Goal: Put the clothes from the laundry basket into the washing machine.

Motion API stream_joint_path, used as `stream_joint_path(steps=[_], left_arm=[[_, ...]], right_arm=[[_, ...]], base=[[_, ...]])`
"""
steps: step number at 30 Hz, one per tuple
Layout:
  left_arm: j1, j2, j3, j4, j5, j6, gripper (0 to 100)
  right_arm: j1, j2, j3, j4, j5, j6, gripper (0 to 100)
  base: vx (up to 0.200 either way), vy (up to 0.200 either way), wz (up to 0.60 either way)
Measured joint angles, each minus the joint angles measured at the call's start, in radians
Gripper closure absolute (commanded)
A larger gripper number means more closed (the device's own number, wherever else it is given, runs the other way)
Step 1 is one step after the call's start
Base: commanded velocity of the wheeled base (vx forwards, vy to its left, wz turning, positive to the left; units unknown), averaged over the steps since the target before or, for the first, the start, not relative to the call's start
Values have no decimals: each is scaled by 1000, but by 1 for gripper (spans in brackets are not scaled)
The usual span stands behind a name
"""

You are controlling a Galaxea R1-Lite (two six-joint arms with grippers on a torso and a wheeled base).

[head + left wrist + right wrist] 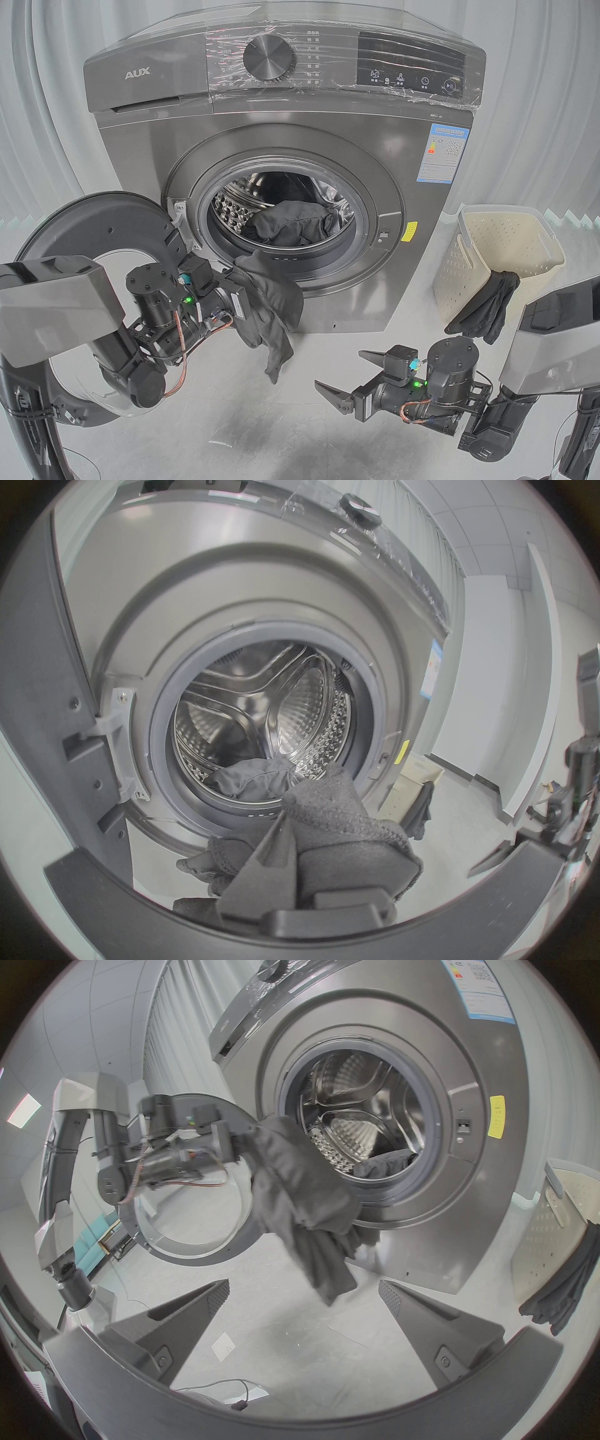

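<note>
L gripper (240, 305) clenched on dark garment (275, 306), head view ctr-left, at washing machine (387, 162) opening | R gripper (339, 369) jaws apart, lower ctr | L wrist view: 2nd garment (250, 780) lying in drum (300, 699) | head view right: 3rd garment (490, 306) draped over laundry basket (537, 237) rim

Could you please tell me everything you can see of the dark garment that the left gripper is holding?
The dark garment is charcoal, soft matte cloth, knit-looking up close. It is bunched where the left gripper is shut on it; the rest hangs in loose folds to a narrow tip above the floor. It is held before the washing machine, at the lower rim of the open drum, not yet inside. Whether it touches that rim I cannot tell.
</note>
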Motion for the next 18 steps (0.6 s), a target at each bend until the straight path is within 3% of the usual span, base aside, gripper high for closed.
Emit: stream_joint_path(steps=[3,9,18], left_arm=[[-9,-59,64,0,-1,-11,100],[-21,-163,179,-1,-33,-20,100],[2,-236,245,0,-24,24,100]], right_arm=[[-28,-4,17,-15,-15,4,0],[-109,-27,19,-45,-86,17,0],[-190,-116,21,-49,-100,33,0]], base=[[0,0,0],[0,0,0],[0,0,0]])
